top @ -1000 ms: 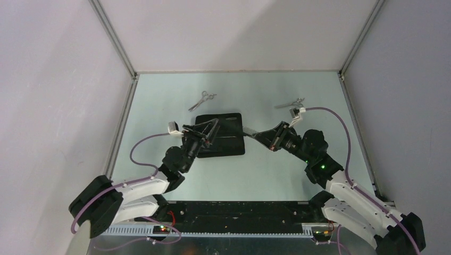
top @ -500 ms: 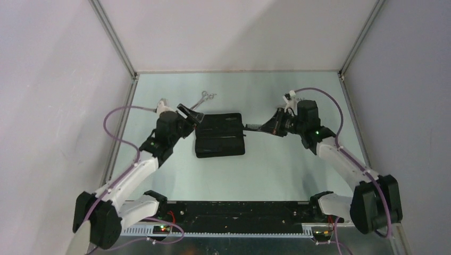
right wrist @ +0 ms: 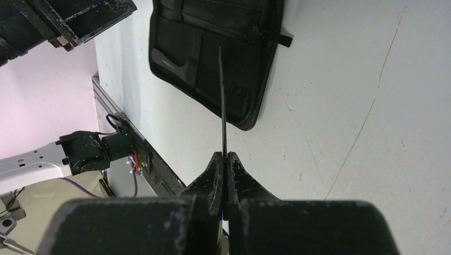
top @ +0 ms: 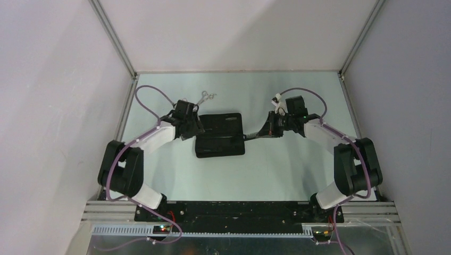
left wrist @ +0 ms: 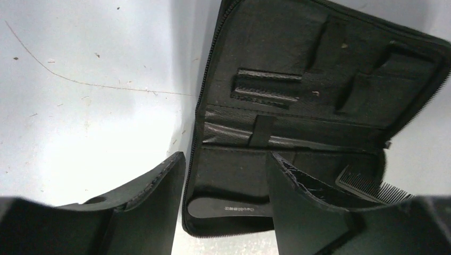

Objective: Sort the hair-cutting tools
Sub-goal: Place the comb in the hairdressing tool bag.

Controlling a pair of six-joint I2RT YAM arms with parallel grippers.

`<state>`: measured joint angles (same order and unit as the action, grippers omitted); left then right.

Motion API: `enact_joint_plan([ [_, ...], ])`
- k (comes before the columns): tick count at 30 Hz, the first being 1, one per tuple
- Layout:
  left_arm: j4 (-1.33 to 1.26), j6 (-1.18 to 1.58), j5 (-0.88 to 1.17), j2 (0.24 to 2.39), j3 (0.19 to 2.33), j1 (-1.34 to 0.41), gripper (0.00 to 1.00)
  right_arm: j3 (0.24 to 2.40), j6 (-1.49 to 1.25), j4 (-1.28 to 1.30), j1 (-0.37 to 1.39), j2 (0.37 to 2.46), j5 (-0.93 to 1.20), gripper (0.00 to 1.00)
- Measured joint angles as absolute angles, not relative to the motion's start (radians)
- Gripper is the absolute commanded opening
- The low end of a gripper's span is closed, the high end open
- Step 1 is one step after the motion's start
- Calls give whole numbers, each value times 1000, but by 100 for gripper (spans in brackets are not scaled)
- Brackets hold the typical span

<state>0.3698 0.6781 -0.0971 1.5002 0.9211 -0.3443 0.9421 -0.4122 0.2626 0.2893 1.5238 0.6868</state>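
- The only writing is a short line of small grey print on the handle of the handled comb; it is too small to read.
- That comb lies inside the case, in the half nearer the arm bases. The case is open flat in the middle of the table and shows its pockets and loops.
- The left wrist view also shows comb teeth over the same half, by the edge with the zip pull. I cannot tell which comb they belong to.
- Thin scratch lines mark the table. Purple cables loop over both wrists, and grey walls with metal rails close in the table.
- The left gripper has its fingers well apart and holds nothing. It hangs over the left edge of the case, one finger above bare table and the other above the lining.
- One pair of scissors lies on the table just beyond the left wrist, apart from the case and not touched.
- The right gripper is clamped tight on one end of the flat comb.
- That comb sticks straight out from the fingertips, edge-on to the wrist camera. Its far end is over the right side of the case, and I cannot tell whether it touches the lining.
- The right arm's wrist blocks the table behind it in the top view.
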Motion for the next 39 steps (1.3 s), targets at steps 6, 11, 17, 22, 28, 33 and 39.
enact_joint_plan([
  [6,382,640,-99,1609,945,-344,49,976,-402,251,289,1636,728,0],
  [11,402,619,-99,1666,945,-343,45,1000,-384,240,290,1702,755,0],
  [17,388,610,-73,1672,945,-342,33,1012,-373,211,301,1753,774,0],
  [22,380,601,-59,1675,945,-342,28,1048,-361,211,315,1807,776,0],
  [28,380,598,-56,1675,944,-344,23,1074,-376,176,360,1845,758,0],
  [33,371,599,-63,1670,935,-351,22,1075,-431,113,416,1874,703,0],
  [39,346,598,-82,1656,916,-374,21,1076,-494,-11,519,1917,669,4],
])
